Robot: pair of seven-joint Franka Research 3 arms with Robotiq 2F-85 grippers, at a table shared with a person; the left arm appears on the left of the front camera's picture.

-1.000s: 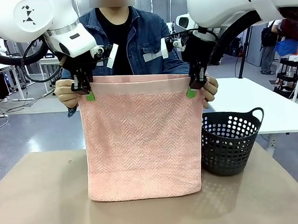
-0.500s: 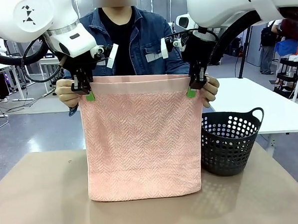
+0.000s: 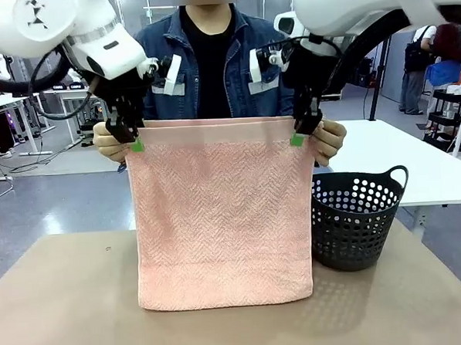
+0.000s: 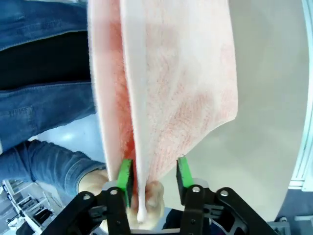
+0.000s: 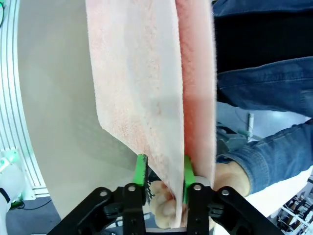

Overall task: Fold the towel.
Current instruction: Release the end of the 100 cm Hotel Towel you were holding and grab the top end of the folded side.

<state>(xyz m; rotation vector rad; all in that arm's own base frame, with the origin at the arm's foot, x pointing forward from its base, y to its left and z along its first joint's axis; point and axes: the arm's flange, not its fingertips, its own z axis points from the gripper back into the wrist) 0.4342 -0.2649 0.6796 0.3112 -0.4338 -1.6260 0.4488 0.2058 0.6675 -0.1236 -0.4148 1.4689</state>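
Person stands straighter; towel hangs onto tan table.

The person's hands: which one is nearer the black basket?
The hand beside the right gripper; the basket stands just below it, while the other hand is across the towel.

from here i read the towel as pink terry cloth, rough with a herringbone weave, its hem band plainer and smoother. the basket looks like dark matt perforated plastic. the bench top is matt and smooth, and the arm shells are glossy white plastic.
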